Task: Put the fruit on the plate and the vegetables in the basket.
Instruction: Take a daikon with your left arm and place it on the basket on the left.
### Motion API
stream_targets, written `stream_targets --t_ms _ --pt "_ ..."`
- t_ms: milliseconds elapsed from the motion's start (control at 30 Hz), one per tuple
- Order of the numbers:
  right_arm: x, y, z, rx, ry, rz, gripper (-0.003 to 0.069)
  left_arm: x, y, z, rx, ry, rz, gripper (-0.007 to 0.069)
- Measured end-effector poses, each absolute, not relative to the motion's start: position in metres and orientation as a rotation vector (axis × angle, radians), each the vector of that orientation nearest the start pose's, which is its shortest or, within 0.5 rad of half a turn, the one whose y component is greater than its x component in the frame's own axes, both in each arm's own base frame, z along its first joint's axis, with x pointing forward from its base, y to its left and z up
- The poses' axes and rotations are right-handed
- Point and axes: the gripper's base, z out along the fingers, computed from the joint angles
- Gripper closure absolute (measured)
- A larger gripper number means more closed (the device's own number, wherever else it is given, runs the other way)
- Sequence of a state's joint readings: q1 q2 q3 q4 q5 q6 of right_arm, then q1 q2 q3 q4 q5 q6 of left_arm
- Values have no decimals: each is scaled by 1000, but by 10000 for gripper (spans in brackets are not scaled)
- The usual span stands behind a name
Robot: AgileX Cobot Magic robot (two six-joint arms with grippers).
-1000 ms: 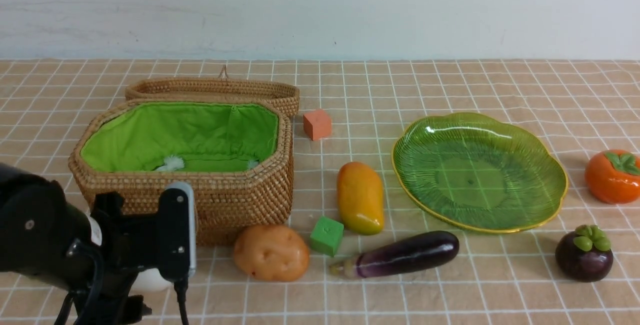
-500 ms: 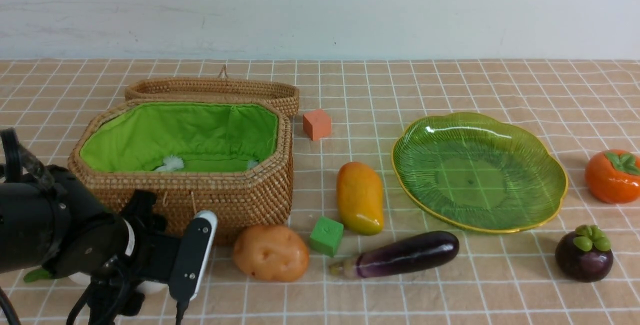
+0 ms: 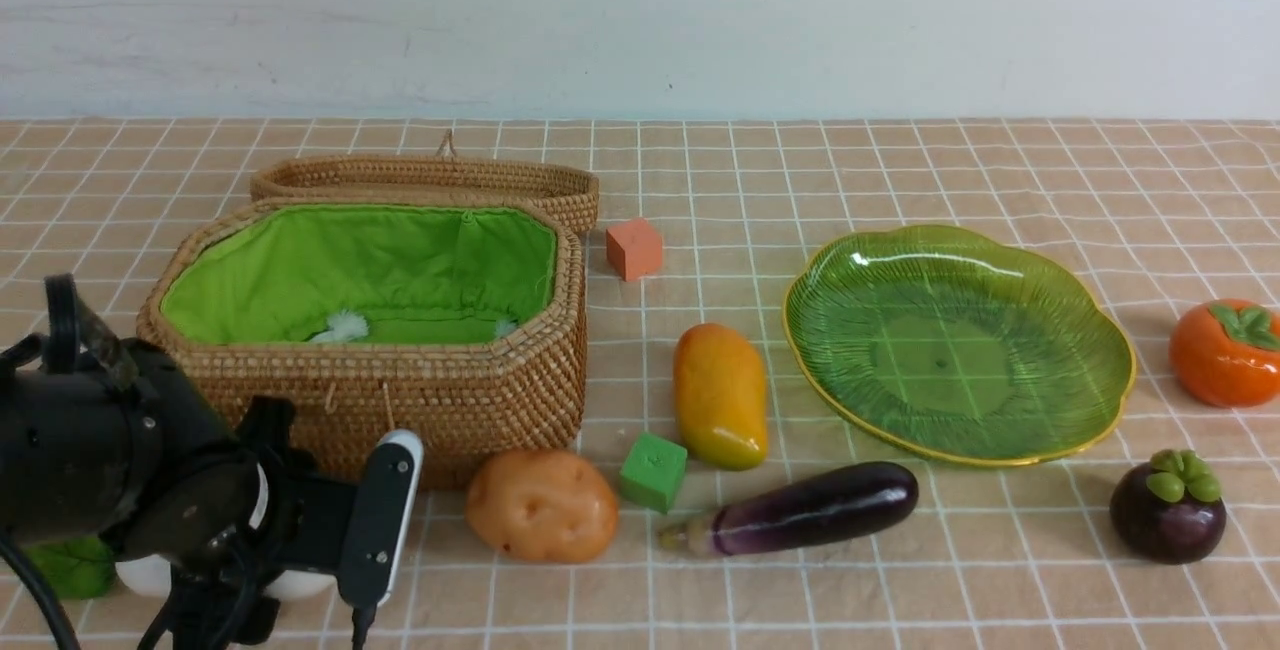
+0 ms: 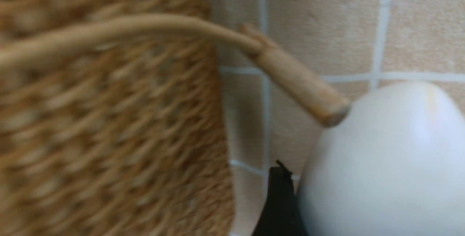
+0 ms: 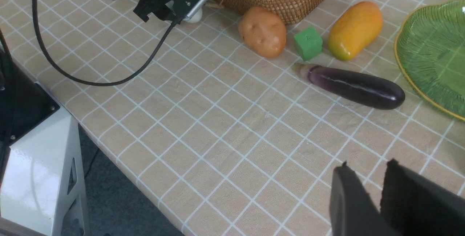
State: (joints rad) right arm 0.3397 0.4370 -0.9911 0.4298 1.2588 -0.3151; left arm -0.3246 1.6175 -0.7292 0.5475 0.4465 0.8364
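Note:
My left gripper is low at the table's front left, in front of the wicker basket. It is open around the white radish, whose green leaves stick out to the left. In the left wrist view one black finger lies against the radish; the other is out of frame. The potato, eggplant and mango lie in the middle. The green plate is empty, with the persimmon and mangosteen to its right. My right gripper is shut and empty, above the front of the table.
An orange cube sits behind the basket's right end and a green cube between potato and mango. The basket's wooden toggle hangs on its string beside the radish. The open lid lies behind the basket. The table's front edge is near.
My left arm has come down and turned in front of the basket, settling onto the radish. The radish's green leaves now show to the left of the arm. Nothing else has moved.

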Motion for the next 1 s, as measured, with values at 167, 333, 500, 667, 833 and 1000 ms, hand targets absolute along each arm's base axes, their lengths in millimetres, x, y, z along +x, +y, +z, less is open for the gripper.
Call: stream_targets --t_ms 167,333,500,667,833,1000 --pt "4 40 399 -774 2011 542 501 269 -67 155 -2292 -2350 -620 168" --pt "4 40 399 -774 2011 545 501 258 -62 160 -2066 -2480 -553 168" --pt "7 41 403 -742 1965 543 496 239 -55 187 -1911 -2582 -514 168" --pt "16 41 418 -632 1801 536 495 231 -55 269 -2006 -2897 -726 168" --pt "20 40 427 -571 1710 530 488 238 -63 334 -2187 -3185 -941 168" --pt "20 41 429 -558 1689 558 484 278 -81 343 -2300 -3231 -990 168"
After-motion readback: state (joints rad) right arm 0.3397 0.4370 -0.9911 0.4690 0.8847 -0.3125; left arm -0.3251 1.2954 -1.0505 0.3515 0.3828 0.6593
